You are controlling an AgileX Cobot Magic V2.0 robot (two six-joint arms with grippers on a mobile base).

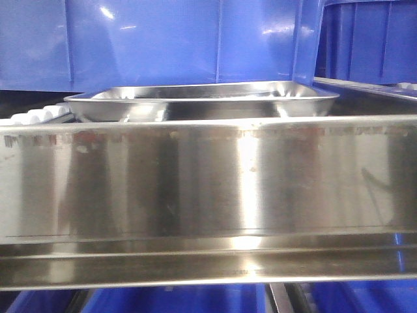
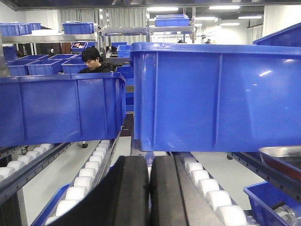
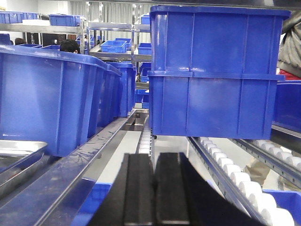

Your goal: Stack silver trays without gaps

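You'll find the silver tray (image 1: 202, 101) at 12 o'clock in your front view, sitting level just behind the steel rail (image 1: 208, 189), with blue bins (image 1: 163, 39) close behind it. Left gripper (image 2: 149, 193): jaws together, holding nothing, tray rim showing at 4 o'clock in its view. Right gripper (image 3: 153, 193): jaws together, also holding nothing, tray rim at 8 o'clock.

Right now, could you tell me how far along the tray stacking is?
Done: nothing evident; only one silver tray shows, behind the steel rail. In hand: nothing; left fingers and right fingers are shut and empty. Left: apparently all the stacking.
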